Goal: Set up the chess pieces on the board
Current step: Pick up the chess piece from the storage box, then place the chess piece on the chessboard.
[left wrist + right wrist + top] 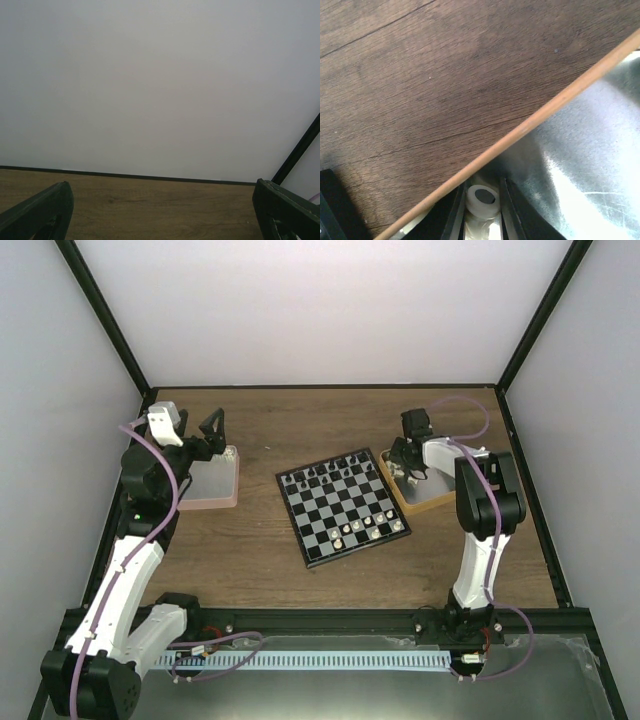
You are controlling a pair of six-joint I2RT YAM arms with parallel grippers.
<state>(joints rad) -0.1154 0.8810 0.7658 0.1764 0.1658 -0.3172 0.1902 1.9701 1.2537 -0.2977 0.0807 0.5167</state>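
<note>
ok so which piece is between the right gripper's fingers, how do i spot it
Find the board, then the orange-tan tray to its right. Inside, by the rim, one cream-white chess piece sits between the right gripper's fingers, showing a round face with a dark centre, unlike those standing on the board.

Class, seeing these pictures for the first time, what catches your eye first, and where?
The chessboard sits askew at the centre, black chessmen along its far side and a few white ones near its front. Beside it, the right gripper reaches into the orange-tan tray, closed on a white chess piece. The left gripper hangs open by the pink tray.
</note>
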